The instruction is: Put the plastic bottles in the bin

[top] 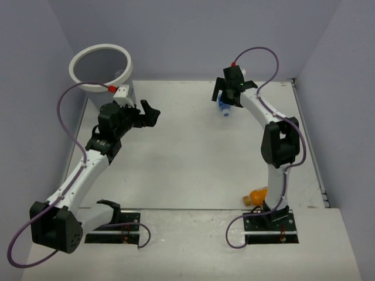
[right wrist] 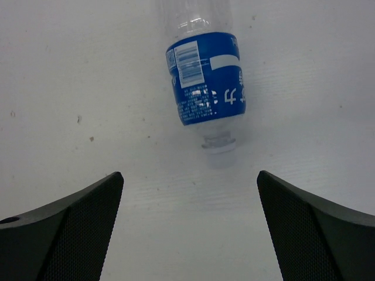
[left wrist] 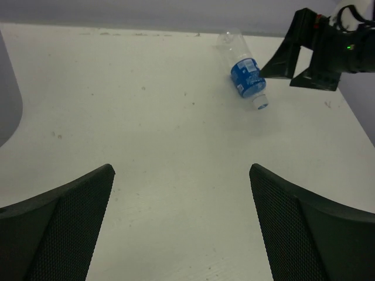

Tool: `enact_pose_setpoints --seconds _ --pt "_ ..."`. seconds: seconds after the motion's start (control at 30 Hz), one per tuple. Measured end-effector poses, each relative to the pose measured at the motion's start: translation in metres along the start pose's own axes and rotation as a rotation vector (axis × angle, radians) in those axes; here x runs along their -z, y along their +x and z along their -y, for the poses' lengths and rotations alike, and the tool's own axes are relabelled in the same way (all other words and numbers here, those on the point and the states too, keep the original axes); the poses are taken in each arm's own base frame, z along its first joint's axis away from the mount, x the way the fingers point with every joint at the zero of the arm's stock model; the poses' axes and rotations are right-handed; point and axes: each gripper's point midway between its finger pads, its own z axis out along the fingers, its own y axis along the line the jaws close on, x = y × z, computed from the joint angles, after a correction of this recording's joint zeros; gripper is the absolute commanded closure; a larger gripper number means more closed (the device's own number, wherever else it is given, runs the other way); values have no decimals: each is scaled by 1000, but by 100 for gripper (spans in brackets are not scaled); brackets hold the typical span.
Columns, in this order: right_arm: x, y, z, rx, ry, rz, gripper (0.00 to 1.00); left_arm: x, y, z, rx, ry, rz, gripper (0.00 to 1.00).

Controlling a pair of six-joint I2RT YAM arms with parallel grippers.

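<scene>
Two bottles lie on the white tabletop (top: 187,164): a clear bottle (right wrist: 205,76), its blue label bearing a barcode and unreadable white lettering, just ahead of the spread right fingers (right wrist: 316,228); an orange bottle (top: 256,195) by that arm's base. Left fingers (left wrist: 64,222) gape near the bin (top: 101,47). Lilac-grey walls (top: 187,35).

White table (top: 187,158), small dark specks on surface; pale lavender walls (top: 193,35) around.
</scene>
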Motion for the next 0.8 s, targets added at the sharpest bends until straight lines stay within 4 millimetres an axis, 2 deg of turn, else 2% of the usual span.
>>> enact_pose_setpoints --seconds 0.23,0.33,0.43,0.5,0.53,0.63,0.7,0.8 --pt "-52 -21 8 -63 42 -13 1 45 -36 11 -20 9 182 0" --pt "-72 -16 10 -78 37 -41 1 48 -40 10 -19 -3 204 0" --pt "-85 -1 12 -77 35 -89 1 45 -36 7 -8 -15 192 0" --pt "-92 8 11 -74 28 -121 5 42 -33 5 -4 -22 183 0" --pt "-95 13 10 -74 24 -137 8 41 -32 4 -2 -24 178 0" --pt "-103 23 7 -76 3 -175 28 38 -29 2 5 -30 167 0" --pt "-103 27 6 -77 -7 -196 43 37 -28 1 7 -35 162 0" --pt "-101 31 4 -84 -25 -218 58 36 -24 -1 9 -41 156 0"
